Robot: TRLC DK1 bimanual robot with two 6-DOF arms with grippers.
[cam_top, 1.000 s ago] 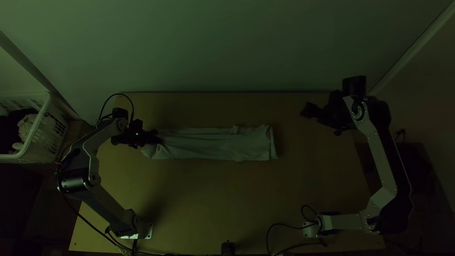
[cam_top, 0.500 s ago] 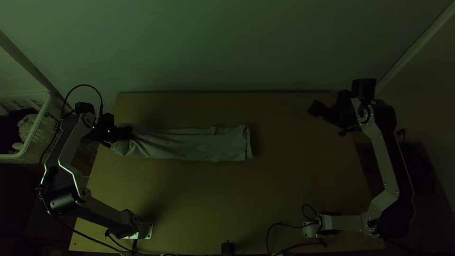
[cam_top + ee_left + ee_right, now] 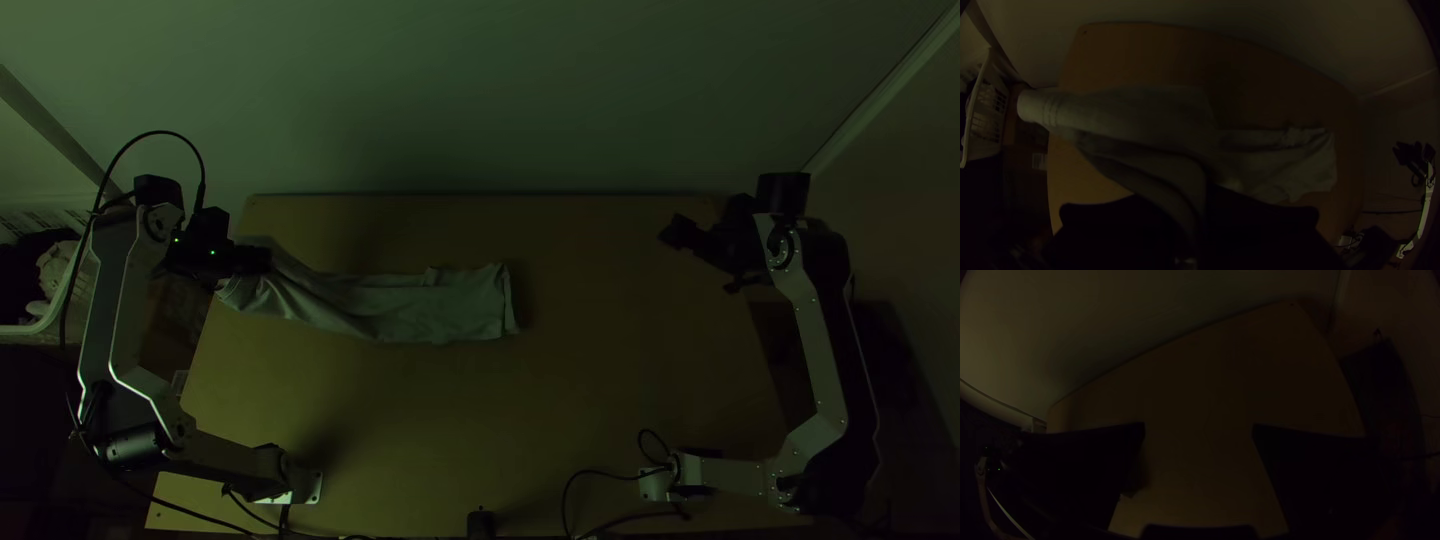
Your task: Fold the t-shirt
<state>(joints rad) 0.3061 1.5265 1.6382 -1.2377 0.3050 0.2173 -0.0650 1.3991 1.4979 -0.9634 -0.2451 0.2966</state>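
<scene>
Loose sleeve-like end: it pokes out past the counter's (image 3: 450,425) left edge, so if the left arm (image 3: 124,345) swings farther out, I'd fear more cloth sliding over, maybe catching the basket (image 3: 28,328) at the frame's left.
Pinched cloth: the left gripper (image 3: 266,260) has its jaws closed on the t-shirt (image 3: 440,308); holding just part of that end, they could skew the strip or let a layer slip out.
Strip: narrow, lengthwise-folded, lying from left of the frame to the centre; its twist near the held end could set in as a crooked fold if laid down like this.
Free right end: flat near the centre, nothing pinning it, so a pull would probably drag everything along rather than straighten it.
Left arm's pose: base lower left, elbow bent outward beyond the counter, wrist at upper left, jaws pointing right.
Right arm's pose: the right arm (image 3: 818,325) rises from lower right, elbow out, its right gripper (image 3: 1198,430) at upper right in the top view, jaws spread wide, well apart from the cloth.
</scene>
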